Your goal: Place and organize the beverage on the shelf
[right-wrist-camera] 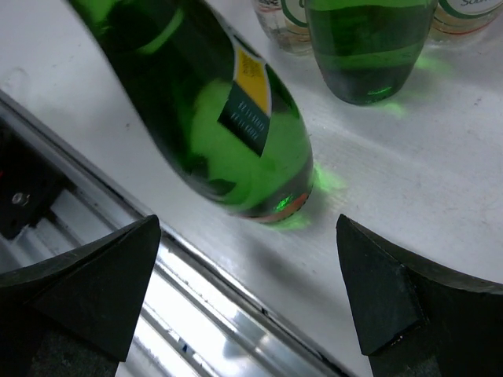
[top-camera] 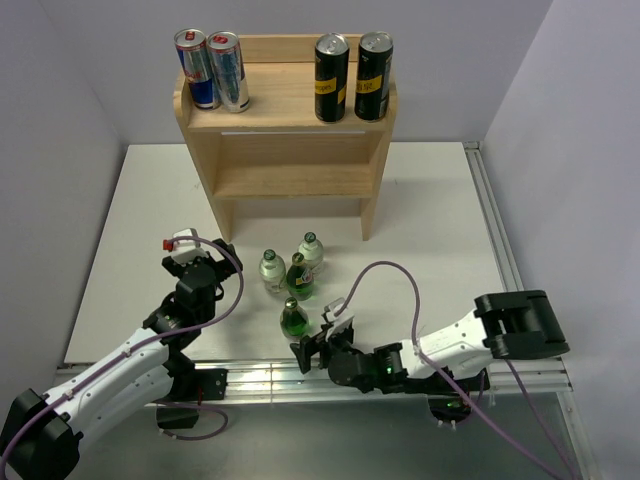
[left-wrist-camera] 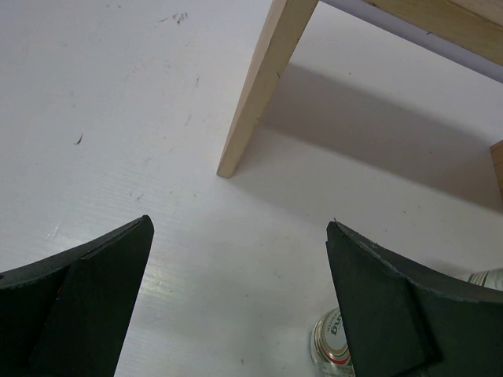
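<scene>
Right gripper stands wide open and empty, its fingers aimed at the nearest green bottle — the one standing furthest out in front of the shelf. The left gripper is just as wide and holds nothing; it hovers out from the shelf's front left leg, over the table.

The likeliest trouble is a knock. The other green bottle stands a little shelf-ward of the first, and the two clear bottles crowd it. A finger that sweeps past the target on closing could topple a neighbour (glass, round and narrow-based, would probably roll). A grip taken too high on the tapering neck may slip; too low, and the fingers may scrape the table. The carry has its own risk — a bottle lifted toward the shelf's lower tier must clear the side panels and the board above, and I cannot tell whether a bottle fits upright there. The top tier is partly taken, so a careless set-down there could nudge a can off the edge.

Count: one shelf with two tiers. Four cans stand on its top: two blue-and-silver cans at the shelf's left end and two black cans at its right. Four bottles stand on the table in front of the shelf, two green and two clear; none is on the lower tier.
</scene>
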Tool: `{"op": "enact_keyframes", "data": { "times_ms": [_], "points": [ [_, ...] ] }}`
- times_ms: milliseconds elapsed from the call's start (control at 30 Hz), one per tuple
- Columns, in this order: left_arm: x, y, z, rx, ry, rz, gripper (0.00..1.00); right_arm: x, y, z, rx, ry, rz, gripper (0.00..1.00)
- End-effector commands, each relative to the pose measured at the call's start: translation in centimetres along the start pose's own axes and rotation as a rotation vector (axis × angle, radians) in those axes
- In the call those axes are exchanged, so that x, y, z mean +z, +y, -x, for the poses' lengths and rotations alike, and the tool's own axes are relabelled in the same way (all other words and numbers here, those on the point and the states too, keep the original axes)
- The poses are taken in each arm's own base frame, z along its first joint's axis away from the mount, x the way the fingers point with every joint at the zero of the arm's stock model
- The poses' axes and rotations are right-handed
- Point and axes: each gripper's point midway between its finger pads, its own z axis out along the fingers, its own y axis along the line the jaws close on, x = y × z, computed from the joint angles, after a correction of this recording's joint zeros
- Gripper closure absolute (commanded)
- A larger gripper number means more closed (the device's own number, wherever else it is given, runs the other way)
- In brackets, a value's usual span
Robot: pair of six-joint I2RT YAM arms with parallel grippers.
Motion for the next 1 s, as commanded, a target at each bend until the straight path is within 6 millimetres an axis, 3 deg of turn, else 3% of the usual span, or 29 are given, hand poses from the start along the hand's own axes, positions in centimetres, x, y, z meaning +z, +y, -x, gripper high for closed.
{"op": "enact_keyframes", "data": {
  "times_ms": [0, 233, 433, 767, 967],
  "points": [
    [0.1, -0.8, 0.9, -0.026, -0.020, -0.023, 0.01, 1.8, 1.8, 2.0, 0.121, -0.060, 0.052, 0.00],
    [0.1, -0.8, 0.9, -0.024, -0.020, -0.024, 0.01, 4.3, 1.0, 2.4, 0.077, -0.074, 0.050, 0.00],
    [0.1, -0.8, 0.7, -0.020, -0.015, -0.023, 0.01, 6.2, 2.1, 2.9, 0.061, -0.085, 0.053, 0.00],
    [0.1, -0.9, 0.7, -0.018, -0.015, -0.023, 0.01, 7.4, 2.3, 2.2, 0.045, -0.089, 0.026, 0.00],
    [0.0, -0.9, 0.9, -0.026, -0.020, -0.030, 0.01, 8.0, 0.9, 1.8, 0.042, -0.117, -0.048, 0.01]
  ]
}}
